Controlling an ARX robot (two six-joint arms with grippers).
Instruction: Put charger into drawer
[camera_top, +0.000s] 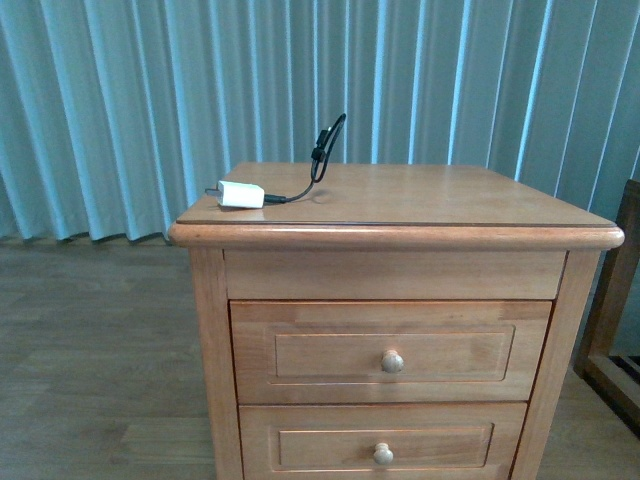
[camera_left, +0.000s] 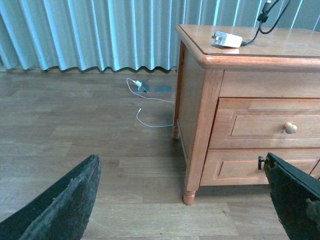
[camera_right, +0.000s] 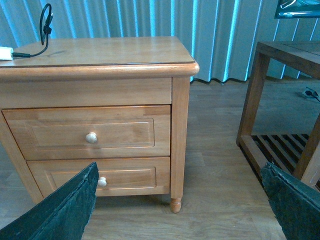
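White charger (camera_top: 241, 194) on nightstand (camera_top: 450, 200), drawer (camera_top: 310, 352) shut

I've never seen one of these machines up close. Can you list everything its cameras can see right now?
cabinet: one, honey wood, centre, on the floor
upper drawer: one, honey wood, shut, pale round knob
lower drawer: one, same wood, shut, beneath it
charger: one, white block with black cable, left part of the cabinet top
curtain: pale blue-green, behind
floor: brown wood
loose cable: at least one, white, on the floor left of the cabinet
side table: one, dark brown, right of the cabinet
left gripper: one, dark, open, empty
right gripper: one, dark, open, empty
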